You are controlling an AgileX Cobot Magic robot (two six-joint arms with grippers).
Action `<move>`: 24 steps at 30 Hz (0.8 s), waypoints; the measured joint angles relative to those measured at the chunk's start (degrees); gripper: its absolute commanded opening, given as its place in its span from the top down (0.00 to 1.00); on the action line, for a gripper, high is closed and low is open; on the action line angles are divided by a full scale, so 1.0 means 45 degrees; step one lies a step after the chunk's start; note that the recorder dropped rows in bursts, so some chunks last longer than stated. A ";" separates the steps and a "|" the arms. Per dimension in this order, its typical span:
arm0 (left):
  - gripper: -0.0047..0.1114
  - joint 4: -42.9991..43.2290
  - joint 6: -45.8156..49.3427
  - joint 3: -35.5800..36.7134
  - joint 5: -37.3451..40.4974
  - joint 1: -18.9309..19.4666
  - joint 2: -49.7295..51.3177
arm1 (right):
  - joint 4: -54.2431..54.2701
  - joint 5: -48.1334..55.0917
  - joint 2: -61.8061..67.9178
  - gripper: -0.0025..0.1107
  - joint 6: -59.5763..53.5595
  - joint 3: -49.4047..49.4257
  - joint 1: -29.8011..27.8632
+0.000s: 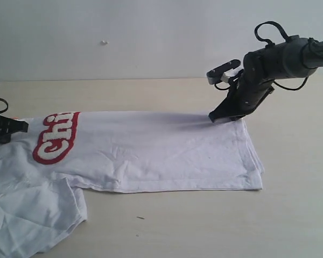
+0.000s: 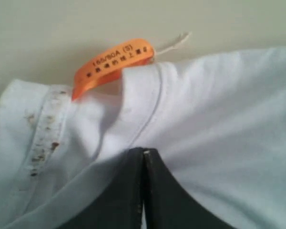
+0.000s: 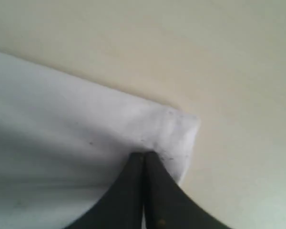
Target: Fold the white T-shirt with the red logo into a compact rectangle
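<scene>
Sleeve [image 1: 27, 215]: nearest to us, it lies loose and flat on the table [image 1: 204, 220], not tucked in yet.
Shirt body: the white T-shirt [image 1: 161, 156] makes a long band across the table, with the collar end on the left, the hem end on the right and soft wrinkles in between.
Logo: the red logo [image 1: 56, 138] faces up near the collar end, and we see only part of its letters.
Collar end: at the far edge, the left gripper [image 2: 144, 155] has its jaws closed tight on the cloth just beside the collar [image 2: 47, 124] and the orange neck tag [image 2: 112, 62]. The cloth puckers toward the tips.
Hem end: the right gripper [image 3: 144, 155] has its jaws closed tight on the far hem corner.
Worry 1: we think both pinches are small, so a quick pull could let the cloth slip out.
Worry 2: if the 2 grippers do not move together, the fold could turn out crooked.
Worry 3: the hem shows more than 1 layer, so a pinch on only the top one could pull the stack apart.
Worry 4: the loose sleeve could poke out and spoil the neat shape.
</scene>
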 measured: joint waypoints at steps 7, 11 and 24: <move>0.96 0.0035 0.0262 -0.0021 0.0065 0.0505 -0.0030 | -0.0366 -0.0048 0.0023 0.98 0.0052 -0.0042 -0.0716; 0.96 0.0091 0.0439 0.0079 0.0378 0.0426 -0.0499 | 0.0074 0.0020 -0.0780 0.98 -0.0134 0.0013 -0.0715; 0.96 -0.0027 0.1452 -0.0558 0.0889 -0.1483 -0.0148 | 0.2608 0.1361 0.0905 0.98 -0.1670 -0.2066 0.0863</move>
